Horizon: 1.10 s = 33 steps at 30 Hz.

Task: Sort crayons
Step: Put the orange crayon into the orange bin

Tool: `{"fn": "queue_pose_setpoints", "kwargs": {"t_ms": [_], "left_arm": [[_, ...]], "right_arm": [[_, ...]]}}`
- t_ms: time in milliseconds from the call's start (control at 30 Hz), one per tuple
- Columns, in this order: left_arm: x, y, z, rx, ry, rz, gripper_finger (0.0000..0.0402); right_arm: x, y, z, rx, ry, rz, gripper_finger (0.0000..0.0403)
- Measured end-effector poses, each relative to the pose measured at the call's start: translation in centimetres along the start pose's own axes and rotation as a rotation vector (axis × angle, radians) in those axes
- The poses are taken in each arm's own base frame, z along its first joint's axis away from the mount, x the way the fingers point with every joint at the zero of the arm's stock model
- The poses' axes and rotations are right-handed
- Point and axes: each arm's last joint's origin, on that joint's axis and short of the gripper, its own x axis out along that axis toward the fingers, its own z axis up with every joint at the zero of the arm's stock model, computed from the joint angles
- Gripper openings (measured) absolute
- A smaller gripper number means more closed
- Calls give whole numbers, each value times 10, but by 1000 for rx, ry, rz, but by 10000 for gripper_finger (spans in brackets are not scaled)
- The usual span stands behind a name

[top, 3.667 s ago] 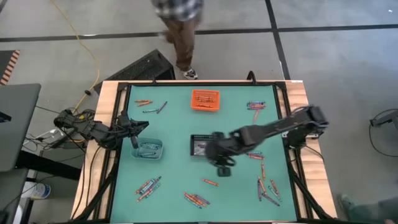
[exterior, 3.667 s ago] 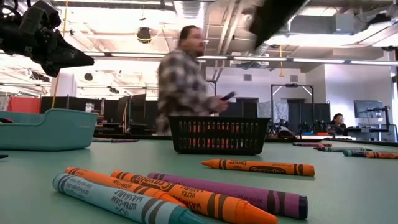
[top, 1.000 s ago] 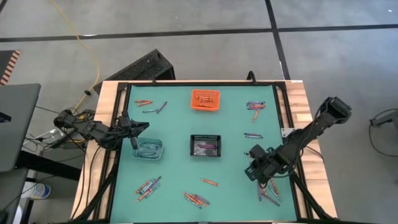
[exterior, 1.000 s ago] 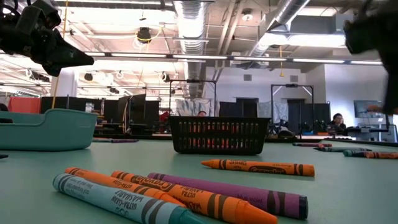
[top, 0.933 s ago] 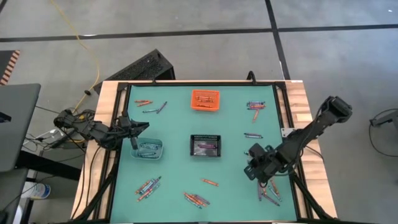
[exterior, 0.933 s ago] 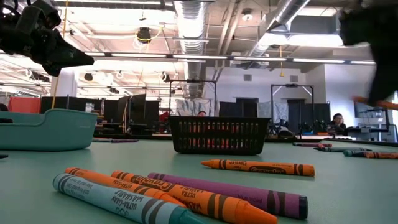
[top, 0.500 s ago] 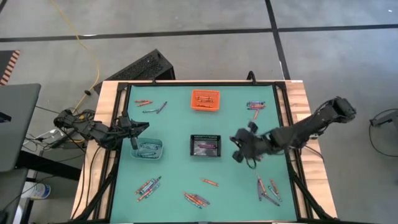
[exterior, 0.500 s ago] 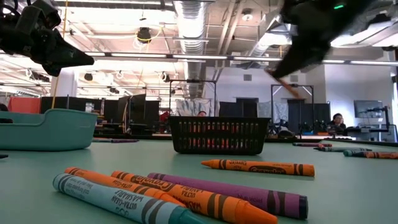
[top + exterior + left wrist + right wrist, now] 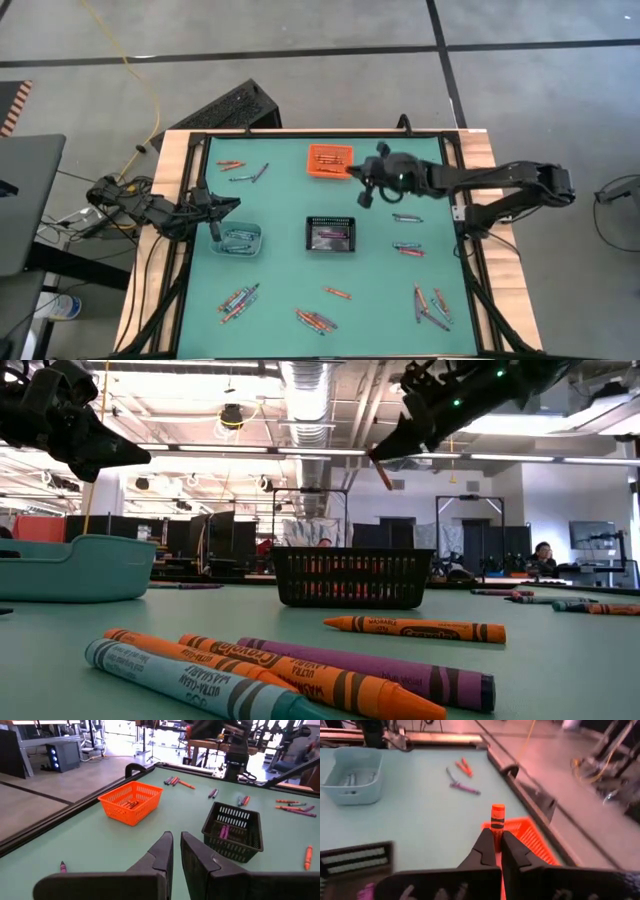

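The right tool [image 9: 496, 846] was clamped on an orange crayon [image 9: 497, 818], its paper-wrapped end poking out past the fingertips; the wrist and low views showed this. From above, the tool [image 9: 366, 188] hung beside the orange mesh bin [image 9: 330, 160]. The left tool [image 9: 176, 851], nearly closed and empty, waited near the pale blue bin [image 9: 237, 239] on the green worktop [image 9: 280, 280].

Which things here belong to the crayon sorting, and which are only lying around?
Part of the job:
- orange crayon held in the right gripper
- loose crayons on the table
- orange bin, black bin, light blue bin

Just lying about:
- yellow cable on the floor
- left gripper, waiting
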Motion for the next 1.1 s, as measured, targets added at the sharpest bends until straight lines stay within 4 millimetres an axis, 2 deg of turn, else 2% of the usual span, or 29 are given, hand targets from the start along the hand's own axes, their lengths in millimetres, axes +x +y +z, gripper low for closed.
{"fn": "queue_pose_setpoints", "kwargs": {"t_ms": [133, 233, 367, 500, 633, 867, 1000, 1100], "left_arm": [[0, 0, 0, 7, 0, -1, 22], [0, 0, 0, 7, 0, -2, 22], [0, 0, 0, 8, 1, -4, 22], [0, 0, 0, 7, 2, -11, 22], [0, 0, 0, 10, 1, -12, 22], [0, -1, 0, 15, 4, -26, 22], [0, -1, 0, 19, 5, -30, 22], [0, -1, 0, 23, 6, -37, 22]], "right_arm": [[14, -16, 0, -46, -59, 22, 7], [34, -22, -8, -91, -68, 21, 7], [65, -31, -25, -149, -2, -3, 7], [90, -44, -29, -141, 60, 9, 7], [117, -54, -39, -149, 206, 38, 7], [152, -63, -37, -168, 387, 76, 7], [164, -65, -30, -218, 438, 103, 7], [172, -64, -32, -233, 500, 128, 7]]}}
